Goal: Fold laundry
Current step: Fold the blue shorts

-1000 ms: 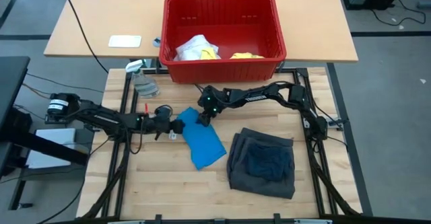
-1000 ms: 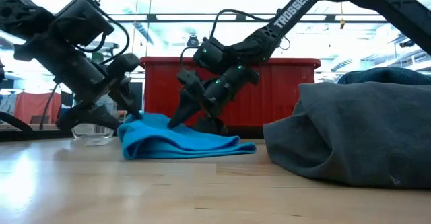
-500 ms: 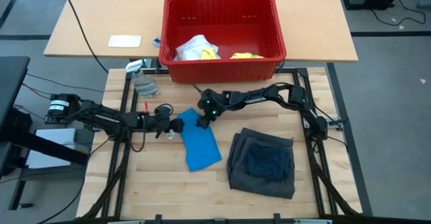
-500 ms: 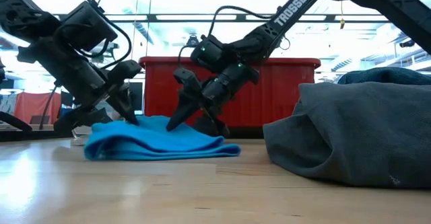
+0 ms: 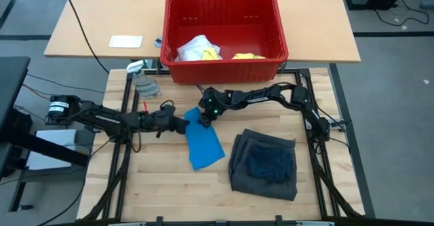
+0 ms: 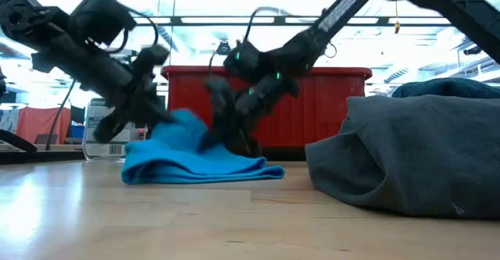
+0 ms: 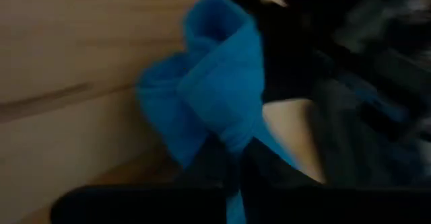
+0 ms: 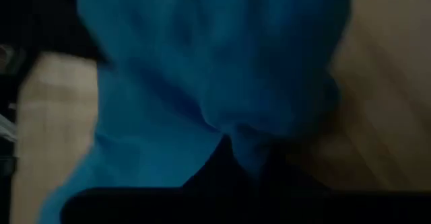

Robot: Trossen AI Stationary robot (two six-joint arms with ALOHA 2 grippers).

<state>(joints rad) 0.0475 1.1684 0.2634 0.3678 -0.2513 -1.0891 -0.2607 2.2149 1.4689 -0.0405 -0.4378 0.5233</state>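
Note:
A small bright blue piece of laundry [image 5: 204, 144] lies on the wooden table [image 5: 163, 178], its near end flat and its far end bunched up [image 6: 184, 124]. My left gripper [image 5: 183, 125] comes from the table's left and is shut on the far left of that bunch. My right gripper [image 5: 202, 121] comes from the right and is shut on the far end beside it. Folded dark grey shorts [image 5: 264, 165] rest on the table to the right. My left gripper pinches a gathered fold at the blue piece's far left corner [image 7: 232, 138] between its two fingers, slanting down from the table's left. That end is raised slightly; the rest lies on the table. My right gripper pinches a bunched fold of the blue piece's far edge [image 8: 236, 142] between its two fingers, slanting down from the far right. The cloth spreads away from the fingers, and its near part rests on the table.
A red slotted basket [image 5: 224, 63] holding white and yellow cloth stands just beyond the table's far edge. A clear spray bottle [image 5: 143, 83] lies at the far left. A black frame rail [image 5: 125, 104] runs along the table's sides. Bare wood lies near the front edge.
Both grippers have shut on the blue piece's far end. My left gripper has moved toward the table's right, up to the cloth. The far end has bunched and risen a little, the piece has drawn narrower, and its near end has stayed on the table.

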